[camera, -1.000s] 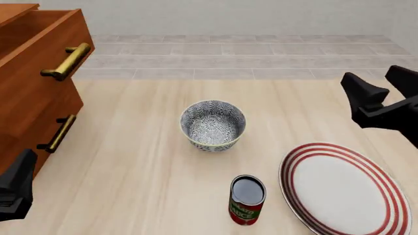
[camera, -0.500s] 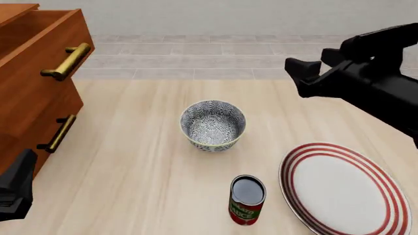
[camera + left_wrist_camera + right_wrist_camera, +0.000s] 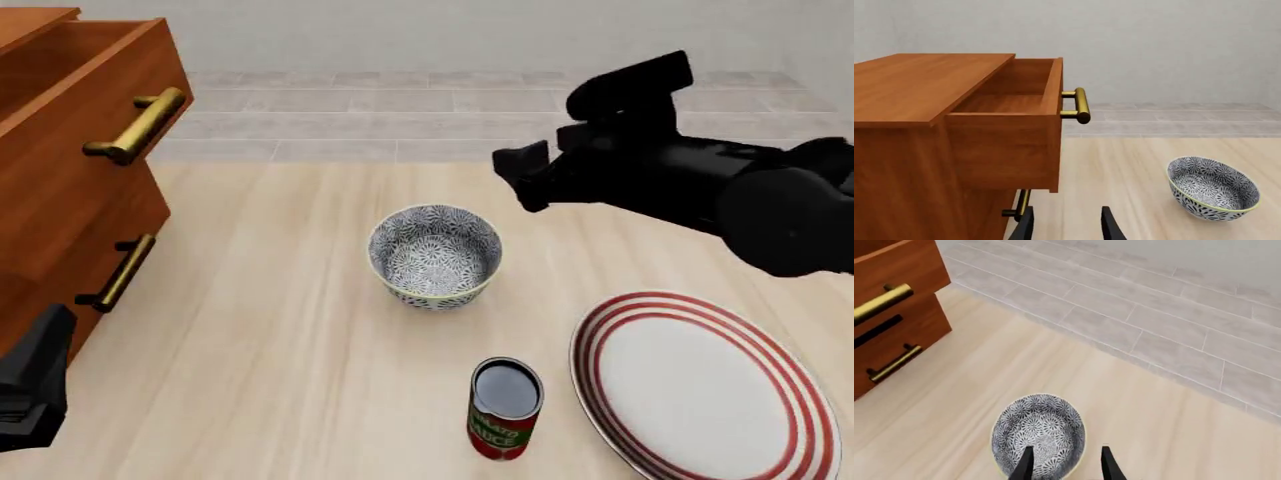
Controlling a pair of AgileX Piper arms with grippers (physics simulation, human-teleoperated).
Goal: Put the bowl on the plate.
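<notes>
The bowl (image 3: 435,254), white with a blue-grey floral pattern, stands upright mid-table. It also shows in the left wrist view as the bowl (image 3: 1213,188) and in the right wrist view as the bowl (image 3: 1038,429). The red-ringed plate (image 3: 694,388) lies bare at the front right. My right gripper (image 3: 523,180) hovers high, behind and to the right of the bowl. In its own view the right gripper (image 3: 1065,467) is open, its fingers framing the bowl's rim from above without touching. My left gripper (image 3: 35,385) sits low at the front left beside the cabinet; seen as the left gripper (image 3: 1066,229), it is open and holds nothing.
A wooden cabinet (image 3: 67,170) with brass handles stands at the left, its top drawer (image 3: 1014,107) pulled open. A red-labelled can (image 3: 505,408) stands upright at the front, between bowl and plate. A tiled floor strip (image 3: 481,115) runs beyond the table's far edge.
My right arm has swung left from the table's right edge to a spot above and behind-right of the bowl. The left gripper, bowl, can and plate have not moved.
</notes>
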